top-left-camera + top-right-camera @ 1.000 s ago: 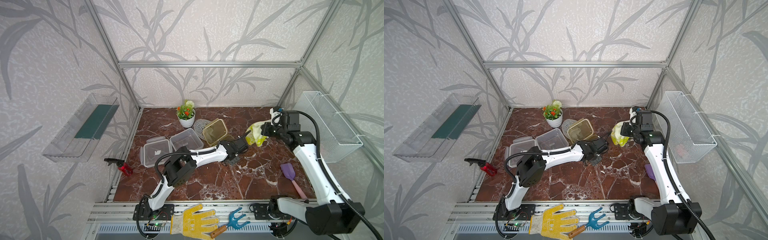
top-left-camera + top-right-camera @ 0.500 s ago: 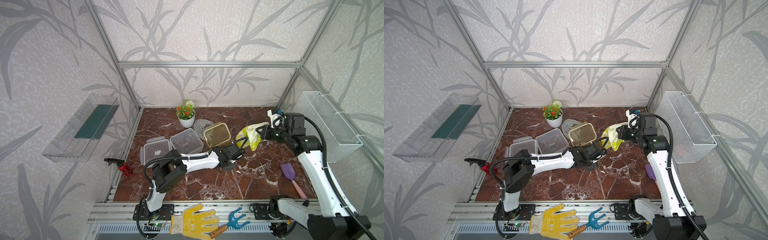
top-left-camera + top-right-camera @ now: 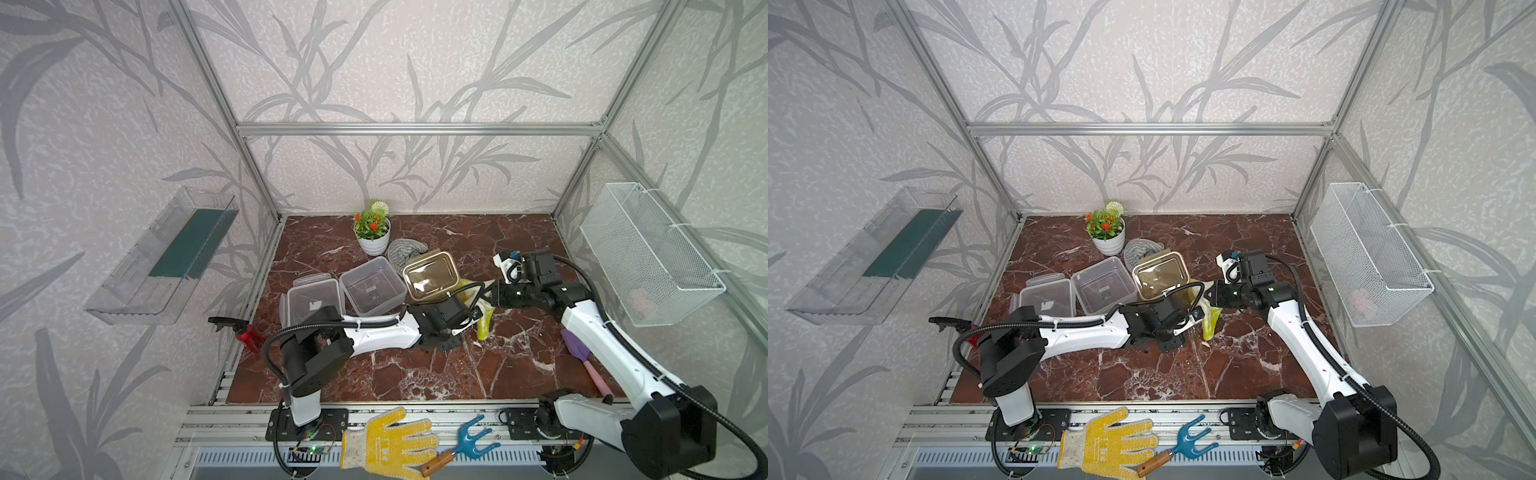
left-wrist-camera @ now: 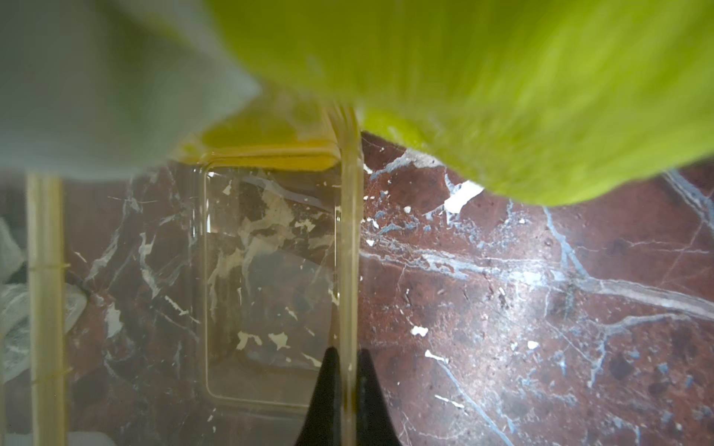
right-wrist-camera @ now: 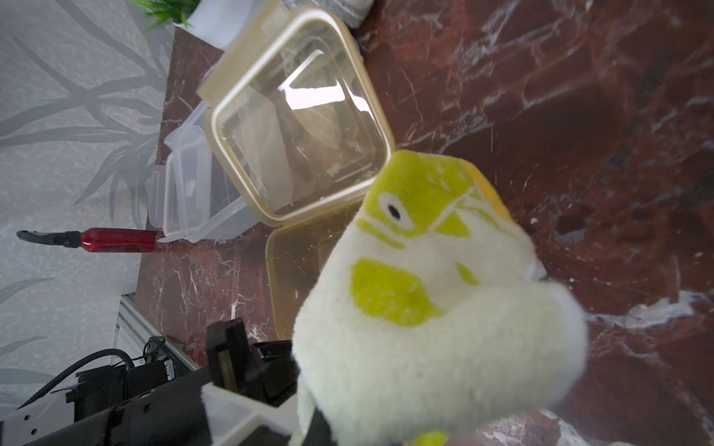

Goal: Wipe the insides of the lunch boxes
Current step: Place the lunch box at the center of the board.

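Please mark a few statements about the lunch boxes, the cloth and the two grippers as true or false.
1. The left gripper is shut on the amber lunch box wall. True.
2. The right gripper holds a purple spatula. False: it is shut on the yellow-green cloth; the spatula lies on the table.
3. The clear lunch box is open. True.
4. The flower pot stands inside the wire basket. False: it stands on the table.

amber lunch box (image 5: 301, 127): glossy plastic | cloth (image 5: 436, 309): fuzzy | floor (image 3: 415, 374): polished marble
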### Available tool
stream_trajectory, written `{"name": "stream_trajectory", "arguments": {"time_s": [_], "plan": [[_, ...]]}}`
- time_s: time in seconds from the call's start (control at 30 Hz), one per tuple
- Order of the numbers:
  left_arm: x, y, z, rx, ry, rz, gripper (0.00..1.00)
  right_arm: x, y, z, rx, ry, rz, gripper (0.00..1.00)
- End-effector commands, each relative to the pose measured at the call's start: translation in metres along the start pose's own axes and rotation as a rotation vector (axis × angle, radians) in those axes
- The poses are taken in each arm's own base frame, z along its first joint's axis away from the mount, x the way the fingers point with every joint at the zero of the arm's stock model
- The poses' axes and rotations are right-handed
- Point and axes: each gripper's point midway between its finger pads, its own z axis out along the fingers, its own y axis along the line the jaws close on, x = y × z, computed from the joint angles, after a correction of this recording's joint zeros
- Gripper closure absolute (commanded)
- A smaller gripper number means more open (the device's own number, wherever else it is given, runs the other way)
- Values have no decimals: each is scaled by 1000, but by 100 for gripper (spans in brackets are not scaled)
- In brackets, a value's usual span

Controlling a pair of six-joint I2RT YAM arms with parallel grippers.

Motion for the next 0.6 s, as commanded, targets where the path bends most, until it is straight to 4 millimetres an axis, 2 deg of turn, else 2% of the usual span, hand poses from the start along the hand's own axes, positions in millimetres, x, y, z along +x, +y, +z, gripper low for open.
{"name": "stream_trajectory", "arguments": {"time_s": [0.0, 0.1, 0.17, 0.2, 0.4, 0.57], "plan": [[-26, -1, -8, -20, -134, 57, 98, -10, 16, 8, -82, -48, -18, 100], [-29, -7, -5, -4, -155, 91, 98, -12, 31, 21, -151, -37, -28, 100], [-30, -10, -4, 14, -160, 112, 98, -7, 42, 32, -176, 2, -50, 100], [-30, -12, -3, 21, -159, 122, 99, -2, 41, 40, -147, 31, -61, 100], [-41, -18, -14, 56, -202, 143, 99, 31, -2, 82, 15, 175, 8, 100], [-34, -13, -9, 25, -168, 153, 99, 51, -41, 92, 219, 228, -15, 100]]}}
